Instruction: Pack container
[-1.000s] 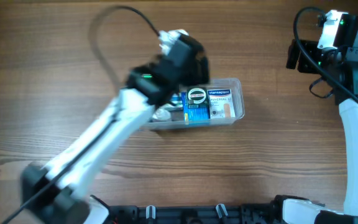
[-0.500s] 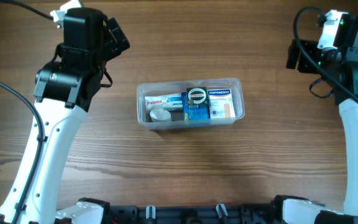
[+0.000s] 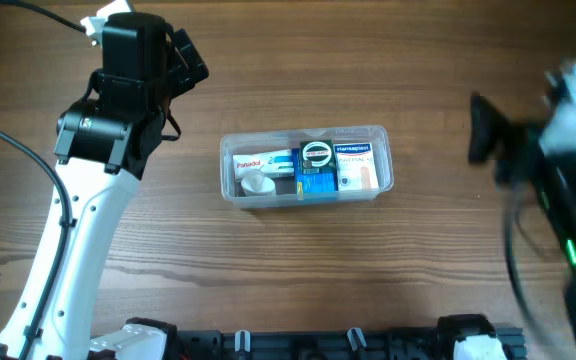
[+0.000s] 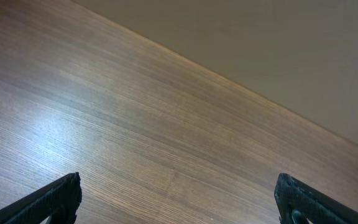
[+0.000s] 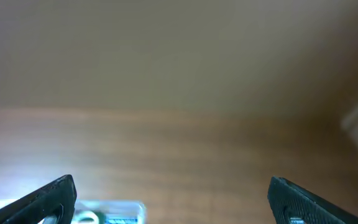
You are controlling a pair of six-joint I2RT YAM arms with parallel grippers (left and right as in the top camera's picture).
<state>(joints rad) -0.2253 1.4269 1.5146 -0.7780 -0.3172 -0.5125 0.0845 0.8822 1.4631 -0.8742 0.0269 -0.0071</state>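
Right arm (image 3: 558, 150) shifted, blurred | container (image 3: 225, 170) holds boxes (image 3: 353, 165) | left fingers (image 4: 55, 199) apart

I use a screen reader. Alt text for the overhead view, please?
A clear container holding small boxes sits centred on a wooden table. The left end effector hangs to its upper left; the right arm is a blur at right.

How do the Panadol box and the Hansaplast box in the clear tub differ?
The Panadol box lies at the left end of the tub, the Hansaplast box at the right end. The Panadol box has red lettering; the Hansaplast box has a blue band. Both lie inside it.
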